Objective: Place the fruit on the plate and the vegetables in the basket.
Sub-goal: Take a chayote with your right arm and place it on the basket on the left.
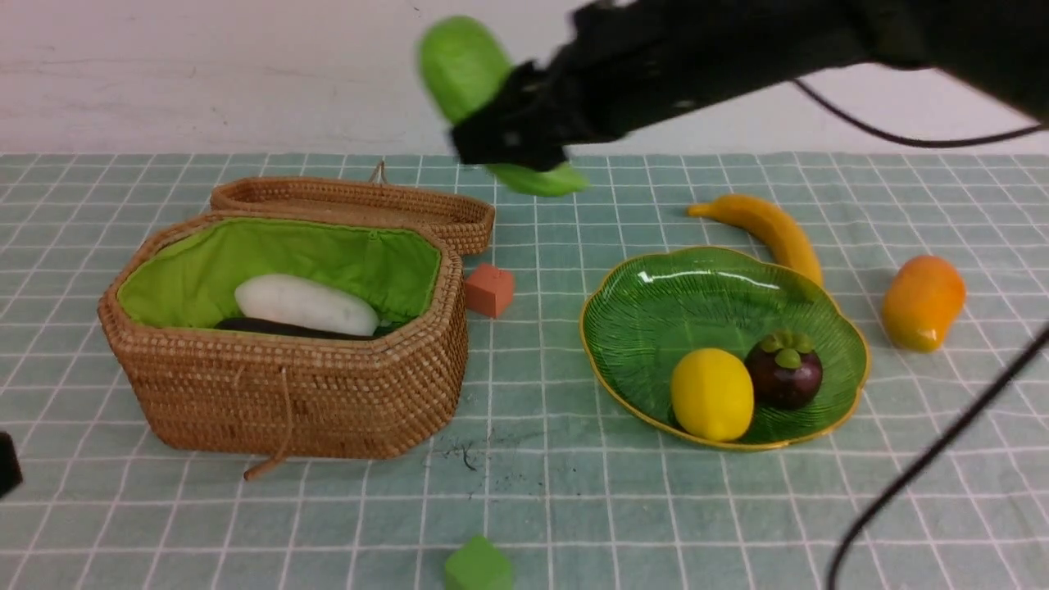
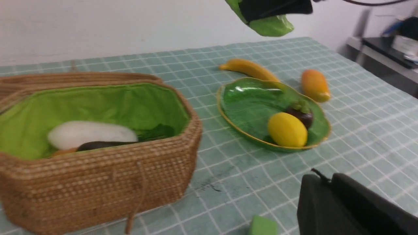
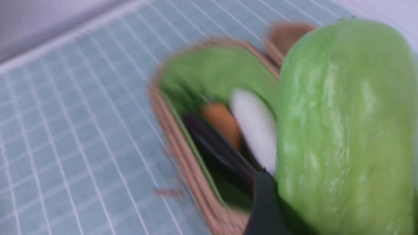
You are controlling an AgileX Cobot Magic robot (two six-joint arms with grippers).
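High above the cloth, just right of the open basket (image 1: 287,393), my right gripper (image 1: 512,131) is shut on the light green bumpy gourd (image 1: 463,65). The gourd (image 3: 343,114) fills the right wrist view beside one dark finger (image 3: 266,202). Inside the basket lie the white radish (image 1: 307,303), the dark eggplant (image 1: 279,328) and the orange potato (image 3: 222,122). The green plate (image 1: 697,303) holds the lemon (image 1: 711,393) and the mangosteen (image 1: 784,369). The banana (image 1: 766,229) and the mango (image 1: 922,301) lie on the cloth behind and right of the plate. My left gripper (image 2: 326,179) is shut and empty, high at the near left.
An orange-red cube (image 1: 489,288) sits between basket and plate. A green cube (image 1: 478,565) lies at the front edge. The basket's lid (image 1: 352,201) lies folded back behind it. A black cable (image 1: 926,459) crosses the near right corner.
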